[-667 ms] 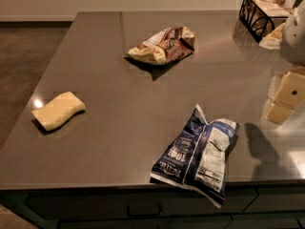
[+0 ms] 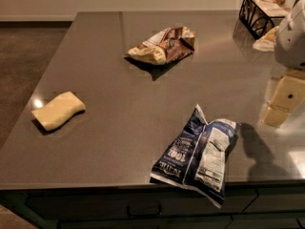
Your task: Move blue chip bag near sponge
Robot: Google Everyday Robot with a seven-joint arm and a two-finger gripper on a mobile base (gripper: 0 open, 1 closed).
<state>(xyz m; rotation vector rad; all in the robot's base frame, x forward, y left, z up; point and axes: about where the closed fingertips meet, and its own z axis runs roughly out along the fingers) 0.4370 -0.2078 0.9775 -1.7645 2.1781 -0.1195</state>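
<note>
The blue chip bag lies at the front edge of the grey table, its white label panel up and one corner hanging over the edge. The pale yellow sponge lies at the table's left side, far from the bag. My gripper, with cream blocky fingers, hangs above the table at the right edge of the view, to the right of the bag and a little behind it. It holds nothing that I can see.
A brown and tan snack bag lies crumpled at the table's middle back. A black wire basket with napkins stands at the back right. Brown floor lies to the left of the table.
The gripper has shifted slightly; the bag, sponge and other things have not moved.
</note>
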